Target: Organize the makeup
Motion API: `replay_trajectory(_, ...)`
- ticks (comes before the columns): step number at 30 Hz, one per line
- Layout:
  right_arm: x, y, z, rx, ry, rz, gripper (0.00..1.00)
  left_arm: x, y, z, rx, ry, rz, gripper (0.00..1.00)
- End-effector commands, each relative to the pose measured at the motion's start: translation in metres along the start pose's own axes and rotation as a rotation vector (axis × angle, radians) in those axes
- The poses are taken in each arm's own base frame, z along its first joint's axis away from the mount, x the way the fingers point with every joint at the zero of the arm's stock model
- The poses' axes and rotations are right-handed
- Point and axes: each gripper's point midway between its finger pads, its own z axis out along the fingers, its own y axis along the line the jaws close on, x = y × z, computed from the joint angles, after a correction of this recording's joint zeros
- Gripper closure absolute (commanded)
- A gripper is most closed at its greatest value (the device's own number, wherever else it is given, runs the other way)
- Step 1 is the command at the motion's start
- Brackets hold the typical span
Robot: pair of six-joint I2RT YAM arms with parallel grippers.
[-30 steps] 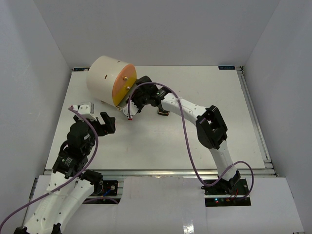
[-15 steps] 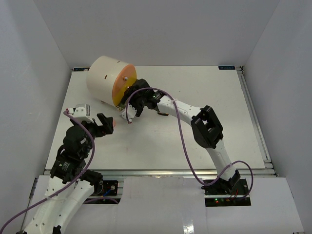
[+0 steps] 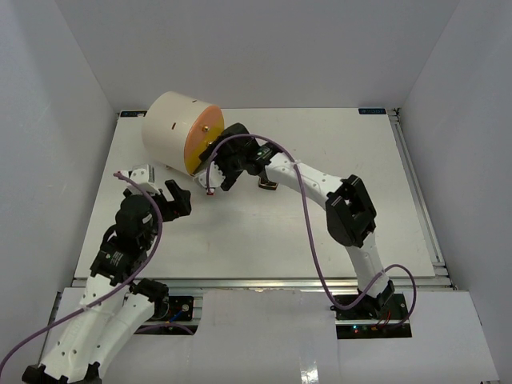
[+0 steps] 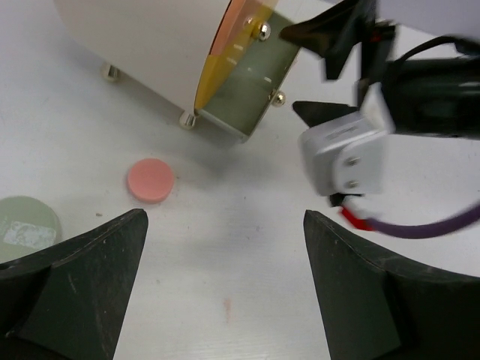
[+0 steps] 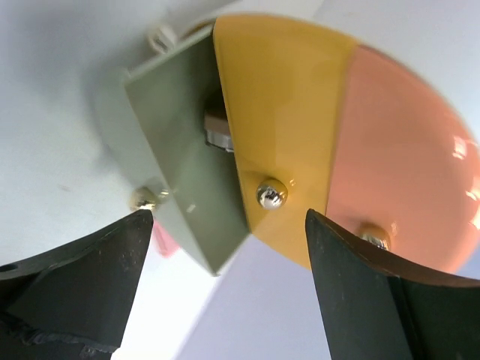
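Note:
One pink pad point(image 4: 151, 180) lies flat on the table below the large cream cylinder point(image 3: 172, 128). A pale green round jar point(image 4: 22, 225) sits left of the pad. The cylinder's grey-green drawer point(image 5: 187, 180) stands ajar beside the yellow front point(image 5: 277, 112), and something pale shows inside the gap. My right gripper point(image 5: 225, 300) is open just in front of the drawer knobs point(image 5: 271, 193), holding nothing; from above, the right gripper point(image 3: 216, 162) is close to the orange front. My left gripper point(image 4: 225, 300) is open over bare table near the pad; the left gripper point(image 3: 174, 200) sits left of centre.
The cylinder lies on its side at the back left on small gold feet point(image 4: 186, 120). A small dark-and-tan item point(image 3: 266, 184) lies by the right forearm, too small to identify. The right arm's purple cable point(image 3: 308, 232) loops over the table's point(image 3: 376, 176) middle.
My right gripper has opened in front of the drawer fronts. The left arm has shifted a little, its gripper still open.

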Motion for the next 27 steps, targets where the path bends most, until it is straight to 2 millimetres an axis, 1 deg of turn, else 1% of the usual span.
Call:
replay_trajectory(1,-0.022,-0.033,-0.087,0.052,-0.176,0.384,0.12,0.027,-0.001,0.019,-0.034,0.117,-0.055,0.06)
replay_trajectory(2,-0.03,-0.017,-0.105,0.002,-0.241,0.57,0.12,0.036,0.0,0.025,-0.053,0.157,-0.063,0.07)
replay_trajectory(3,-0.037,-0.001,-0.118,-0.038,-0.274,0.64,0.12,0.038,0.0,0.029,-0.06,0.175,-0.068,0.07)
replay_trajectory(5,-0.044,0.02,-0.138,-0.083,-0.367,0.78,0.12,0.049,-0.002,0.039,-0.056,0.239,-0.091,0.07)
replay_trajectory(7,-0.053,0.03,-0.162,-0.098,-0.432,0.89,0.12,0.05,0.007,0.05,-0.067,0.26,-0.142,0.05)
replay_trajectory(8,-0.055,0.045,-0.165,-0.13,-0.462,0.953,0.12,0.051,0.012,0.057,-0.057,0.283,-0.187,0.05)
replay_trajectory(10,-0.062,0.063,-0.182,-0.172,-0.539,1.122,0.12,0.063,0.024,0.067,-0.046,0.347,-0.276,0.03)
replay_trajectory(11,-0.066,0.066,-0.189,-0.178,-0.568,1.164,0.12,0.06,0.039,0.069,-0.065,0.347,-0.351,0.02)
replay_trajectory(13,-0.074,0.084,-0.191,-0.215,-0.629,1.303,0.11,0.06,0.058,0.073,-0.124,0.362,-0.412,0.02)
replay_trajectory(15,-0.076,0.086,-0.198,-0.203,-0.622,1.325,0.07,0.075,0.096,0.073,-0.322,0.418,-0.473,0.02)
replay_trajectory(16,-0.073,0.086,-0.197,-0.193,-0.598,1.333,0.07,0.074,0.099,0.071,-0.345,0.428,-0.481,0.02)
replay_trajectory(17,-0.068,0.085,-0.197,-0.172,-0.565,1.34,0.06,0.086,0.12,0.07,-0.486,0.451,-0.513,0.02)
replay_trajectory(18,-0.068,0.085,-0.199,-0.167,-0.562,1.345,0.06,0.094,0.134,0.062,-0.608,0.484,-0.533,0.02)
replay_trajectory(20,-0.068,0.084,-0.201,-0.163,-0.562,1.35,0.05,0.105,0.151,0.053,-0.751,0.51,-0.553,0.02)
replay_trajectory(23,-0.069,0.084,-0.202,-0.163,-0.563,1.353,0.05,0.113,0.173,0.041,-0.916,0.501,-0.541,0.02)
replay_trajectory(25,-0.069,0.085,-0.203,-0.161,-0.562,1.351,0.05,0.114,0.183,0.034,-0.983,0.488,-0.518,0.02)
replay_trajectory(27,-0.068,0.087,-0.203,-0.16,-0.558,1.351,0.05,0.113,0.188,0.031,-1.012,0.481,-0.51,0.02)
